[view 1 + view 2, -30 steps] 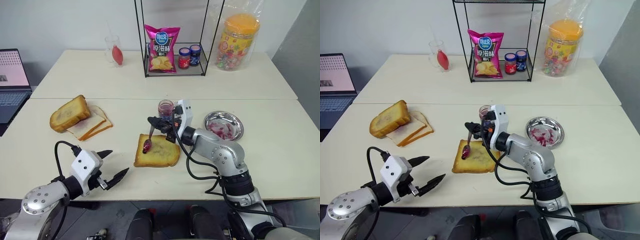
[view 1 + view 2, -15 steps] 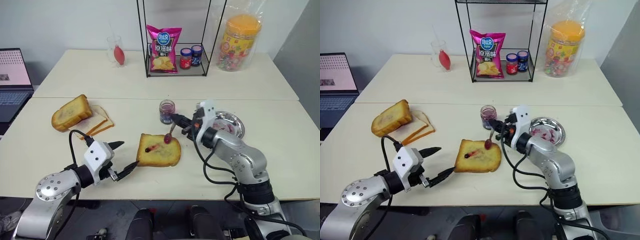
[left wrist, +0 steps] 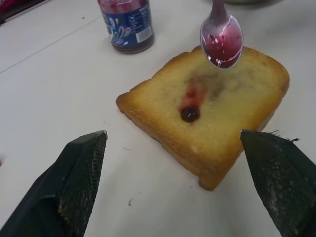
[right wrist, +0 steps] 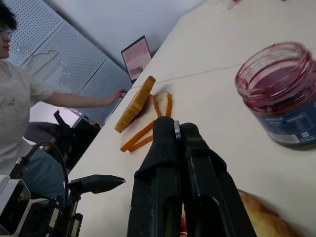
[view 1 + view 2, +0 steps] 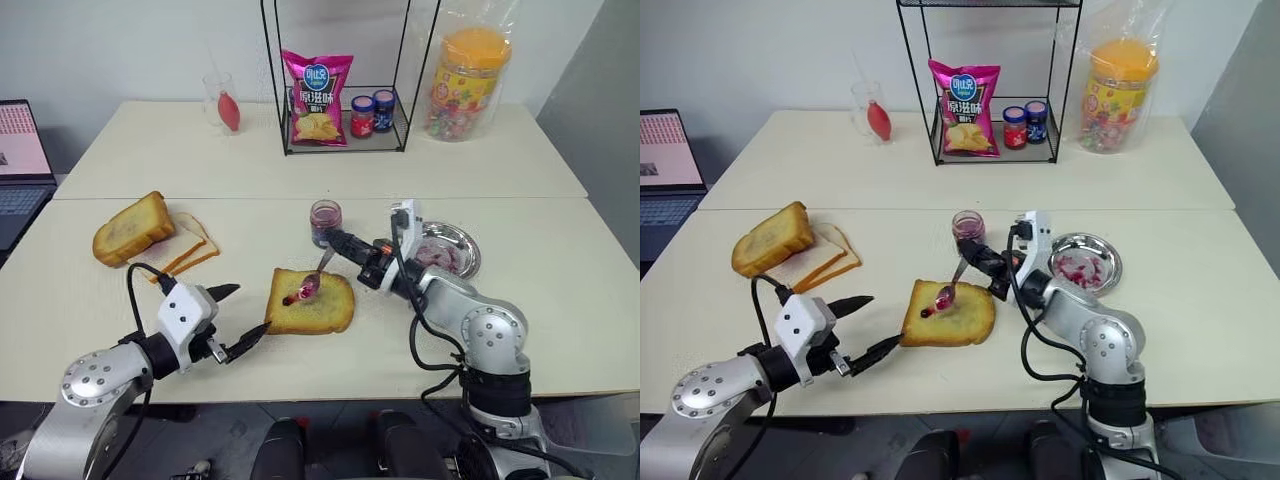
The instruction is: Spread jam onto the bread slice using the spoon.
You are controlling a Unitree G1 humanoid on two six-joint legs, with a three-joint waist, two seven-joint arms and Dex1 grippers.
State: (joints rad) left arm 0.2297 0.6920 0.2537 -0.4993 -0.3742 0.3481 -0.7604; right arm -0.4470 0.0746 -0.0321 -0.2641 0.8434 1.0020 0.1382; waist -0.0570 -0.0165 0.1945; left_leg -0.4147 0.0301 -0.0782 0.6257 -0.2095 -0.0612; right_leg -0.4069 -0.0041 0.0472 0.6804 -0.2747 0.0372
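The right gripper (image 5: 337, 243) is clamped tight on the spoon (image 5: 312, 283), whose jam-smeared bowl hangs over the bread slice (image 5: 312, 302). That toast lies mid-table with a dark jam (image 3: 189, 114) blob on its face. At its twelve o'clock stands the open jam jar (image 5: 325, 221). At its eight o'clock the left gripper (image 5: 233, 320) waits, jaws spread wide and empty, one fingertip just beside the crust.

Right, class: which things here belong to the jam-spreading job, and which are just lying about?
Job:
jam
bread slice
spoon, held by right gripper

Lying about:
steel dish
chip bag
two labelled jars
sweets jar
spare bread
laptop
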